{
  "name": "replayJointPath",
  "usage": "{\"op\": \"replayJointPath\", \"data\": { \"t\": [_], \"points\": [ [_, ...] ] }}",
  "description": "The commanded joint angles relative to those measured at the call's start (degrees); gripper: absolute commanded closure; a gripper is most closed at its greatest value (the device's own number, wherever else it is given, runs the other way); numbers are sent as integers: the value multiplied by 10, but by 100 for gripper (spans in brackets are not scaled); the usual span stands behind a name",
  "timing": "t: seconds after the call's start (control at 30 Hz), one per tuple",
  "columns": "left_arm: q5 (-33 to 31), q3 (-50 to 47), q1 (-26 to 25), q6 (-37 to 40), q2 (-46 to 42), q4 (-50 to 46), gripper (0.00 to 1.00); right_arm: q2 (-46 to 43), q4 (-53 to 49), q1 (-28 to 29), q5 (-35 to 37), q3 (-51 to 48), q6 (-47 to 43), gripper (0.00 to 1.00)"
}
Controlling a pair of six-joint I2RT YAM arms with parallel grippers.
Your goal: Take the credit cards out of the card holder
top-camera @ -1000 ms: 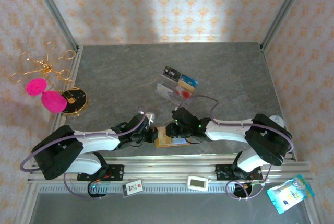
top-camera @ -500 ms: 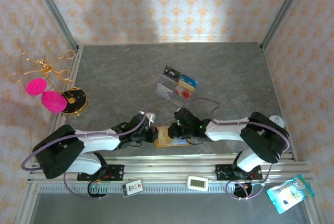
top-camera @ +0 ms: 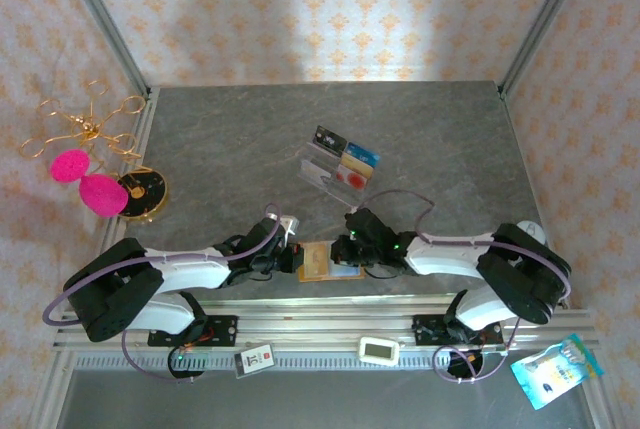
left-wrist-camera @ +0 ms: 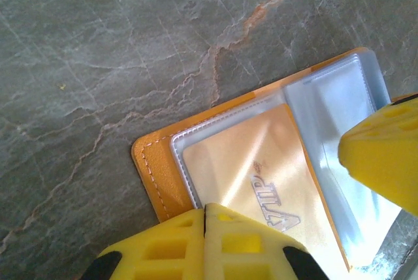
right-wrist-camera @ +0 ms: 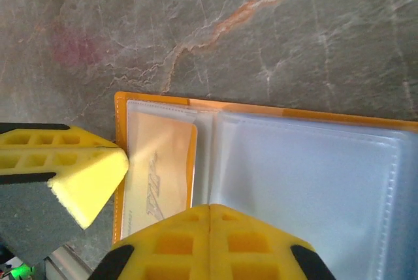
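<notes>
Touching card holder, R gripper now shut.

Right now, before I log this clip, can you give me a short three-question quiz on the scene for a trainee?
1. True or false: the orange folding card holder lies open on the grey marble-patterned table.
2. Pick one: where is the gold plastic card marked VIP? A) tucked inside the holder; B) loose on the table; C) held up in the air.
3. Fill the gap: the fingers of the left hand and of the right hand are both ____.

Key: 1 true; 2 A; 3 shut.
</notes>
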Motion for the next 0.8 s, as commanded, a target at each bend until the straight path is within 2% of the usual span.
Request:
{"op": "replayJointPath", "data": {
  "t": [0.0,0.03,0.1,0.13,0.4,0.77],
  "points": [
    [5,-14,5,7,5,-20,100,-9,-6,-3,0,-2,-2,100],
    [6,-12,5,6,9,-21,100,-8,5,-3,-21,3,-9,98],
    [5,-11,5,6,14,-22,100,-7,16,-3,-54,16,-20,83],
    [6,-12,5,6,16,-23,100,-4,13,-3,-60,25,-23,82],
    [9,-19,5,5,13,-15,100,42,34,-3,-76,35,-7,84],
    [13,-23,4,7,15,-11,100,37,-28,-6,-6,37,6,87]
  ]
}}
